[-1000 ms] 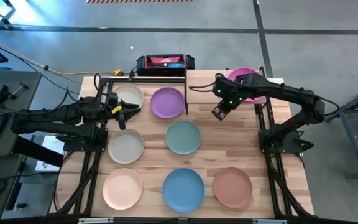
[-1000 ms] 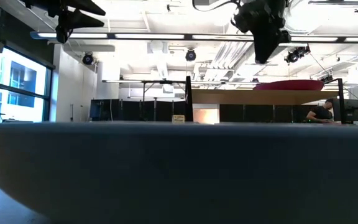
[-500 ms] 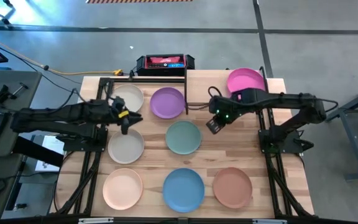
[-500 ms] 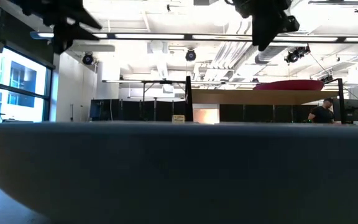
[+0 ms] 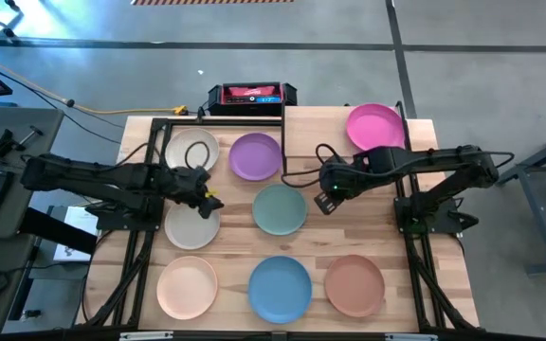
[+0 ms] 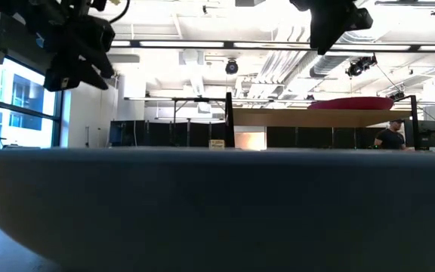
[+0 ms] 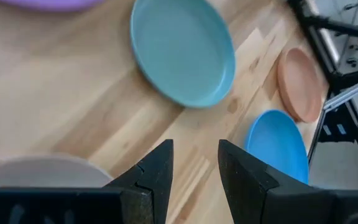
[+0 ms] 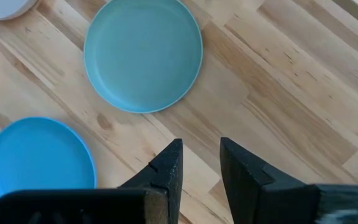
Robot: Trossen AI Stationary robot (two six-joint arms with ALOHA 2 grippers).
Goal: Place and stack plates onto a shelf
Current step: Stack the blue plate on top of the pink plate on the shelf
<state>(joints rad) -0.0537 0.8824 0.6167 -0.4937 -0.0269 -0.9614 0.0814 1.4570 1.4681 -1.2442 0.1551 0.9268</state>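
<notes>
Wooden surface (image 5: pixel 415 232) carries seven plates; I see the magenta plate (image 5: pixel 375 123) up on the shelf (image 5: pixel 425 128). Left hand (image 5: pixel 209 201) and right hand (image 5: pixel 325 202) hover empty, fingers slightly apart.

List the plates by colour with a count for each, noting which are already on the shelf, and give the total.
cream plate: 1
purple plate: 1
grey-beige plate: 1
teal plate: 1
peach-pink plate: 1
blue plate: 1
terracotta plate: 1
magenta plate: 1, the only one on the shelf
Total: 8 plates
</notes>
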